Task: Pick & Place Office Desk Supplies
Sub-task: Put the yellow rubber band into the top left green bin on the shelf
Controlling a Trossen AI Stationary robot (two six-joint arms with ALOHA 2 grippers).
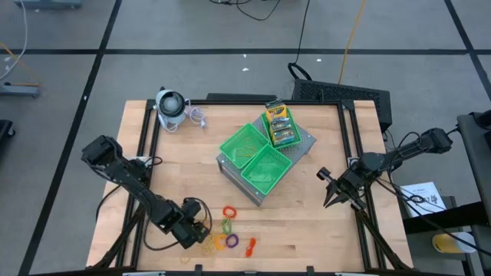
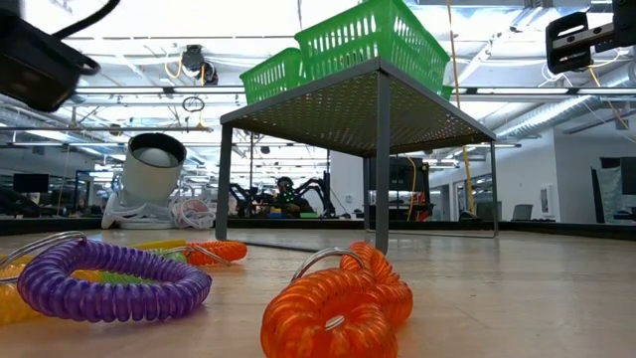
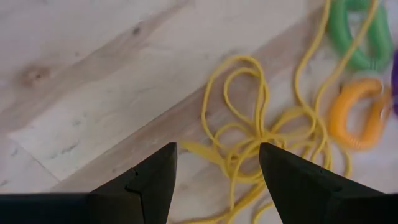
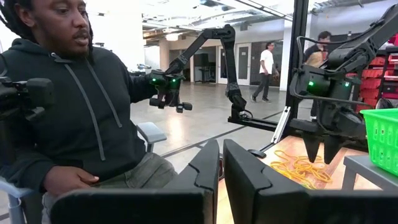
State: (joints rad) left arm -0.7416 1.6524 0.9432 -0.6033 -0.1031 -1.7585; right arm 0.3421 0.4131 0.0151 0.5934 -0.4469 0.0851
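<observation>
The orange coil (image 2: pixel 338 308) sits closest, with the purple coil (image 2: pixel 114 283) beside it on the table (image 1: pixel 307 222). Just behind them the left gripper (image 3: pixel 217 177) hangs low over the rubber bands (image 3: pixel 261 130), fingers spread wide, the tangle lying right between and just ahead of the tips. A green coil (image 3: pixel 357 34) and a second orange ring (image 3: pixel 354 112) lie a little beyond the bands, on the far side from the fingers.

Those bands look feather-light and floppy (nothing stiff to push against), so I'd guess a pinch at the dense knot in the middle, where the loops cross, will catch the most strands; stray loops may trail or snag a coil. They lie flat on the wood, so the tips would need to go right down to the surface.

The right gripper (image 1: pixel 336 192) waits well off at the table's other edge, fingers nearly pressed together with a narrow gap. The boxes (image 1: pixel 279 125) already sit in a tray (image 1: pixel 244 144).
</observation>
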